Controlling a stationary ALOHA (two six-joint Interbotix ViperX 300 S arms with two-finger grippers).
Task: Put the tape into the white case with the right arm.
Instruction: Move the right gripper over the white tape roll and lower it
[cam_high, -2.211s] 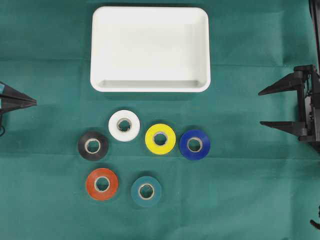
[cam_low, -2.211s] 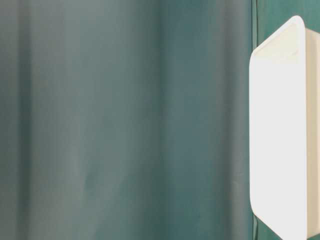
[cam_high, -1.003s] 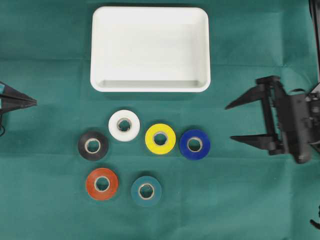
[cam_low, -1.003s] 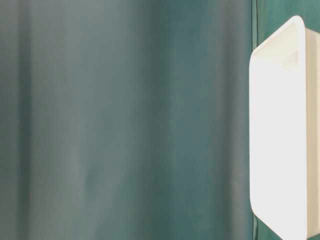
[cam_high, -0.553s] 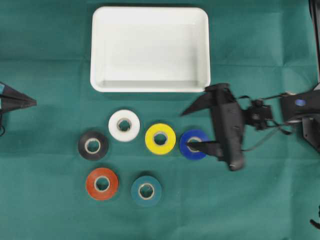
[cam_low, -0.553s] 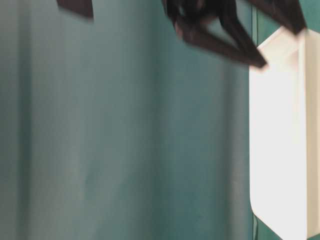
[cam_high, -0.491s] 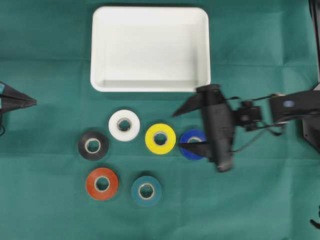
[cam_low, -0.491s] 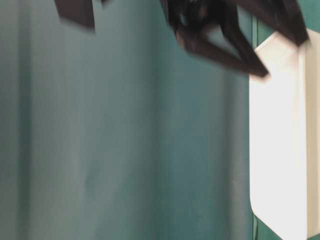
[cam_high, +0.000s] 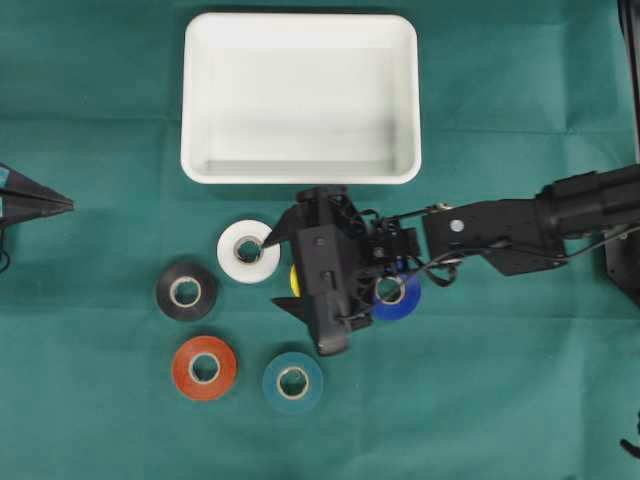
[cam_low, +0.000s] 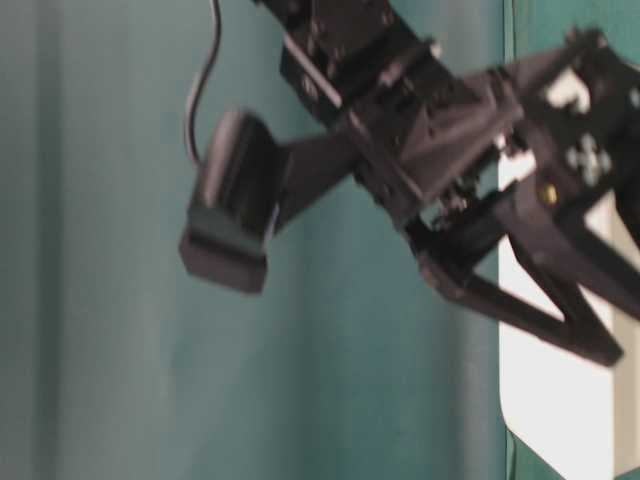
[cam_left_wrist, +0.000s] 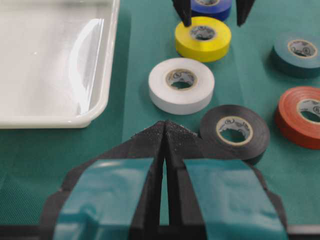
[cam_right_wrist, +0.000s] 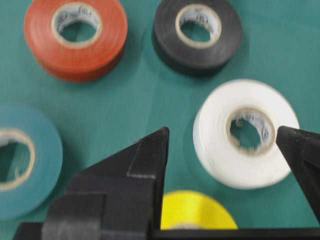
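The white case (cam_high: 300, 170) lies empty at the back middle. Below it lie several tape rolls: white (cam_high: 240, 262), black (cam_high: 186, 291), orange (cam_high: 204, 367), teal (cam_high: 292, 382), blue (cam_high: 400, 303), and yellow (cam_high: 295, 283), mostly hidden under my right gripper. My right gripper (cam_high: 275, 272) is open and empty. It hovers over the yellow roll with its tips beside the white roll. In the right wrist view the jaws stand wide apart (cam_right_wrist: 221, 131), the white roll (cam_right_wrist: 215, 145) between the tips and the yellow roll (cam_right_wrist: 197, 217) below. My left gripper (cam_high: 45, 203) is shut and empty at the left edge.
The right arm (cam_high: 520, 230) stretches across from the right over green cloth. In the left wrist view the shut left gripper (cam_left_wrist: 164, 127) faces the white roll (cam_left_wrist: 181, 95), the black roll (cam_left_wrist: 235, 145) and the case (cam_left_wrist: 107, 65). The table-level view shows the arm (cam_low: 400, 110) before the case (cam_low: 560, 400).
My right arm has swung left from the table's right edge, passed over the blue roll and now hovers over the yellow roll, still open. The left gripper has not moved.
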